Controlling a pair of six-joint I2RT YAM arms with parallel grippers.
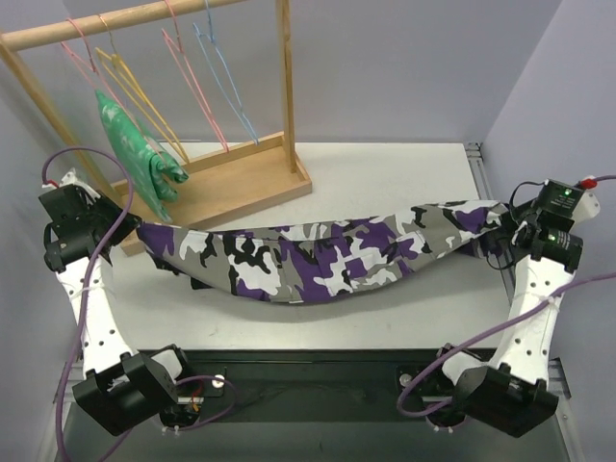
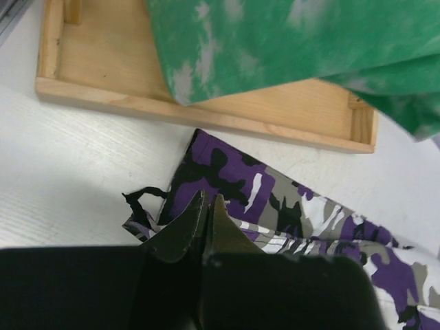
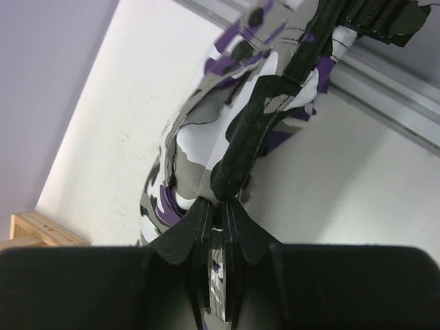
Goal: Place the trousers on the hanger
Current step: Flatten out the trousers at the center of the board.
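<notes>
Camo trousers [image 1: 318, 260] hang stretched btwn 2 arms, sagging over desk [image 1: 404, 168] centre. Left pincer [image 2: 206, 206] clamps 1 end near left edge, right pincer [image 3: 221, 207] the other near right edge. Yellow hanger [image 1: 146, 104] on rack [image 1: 286, 87], back-left corner. Risk: thin pinch slips, cloth drops.

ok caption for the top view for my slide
Trousers slung between the shut jaws of the left arm and right arm, wooden rack behind.

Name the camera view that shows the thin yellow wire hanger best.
Top external: only there is the thin yellow wire hanger seen, hanging on the round wooden rail. Neither wrist view shows it at all.
</notes>
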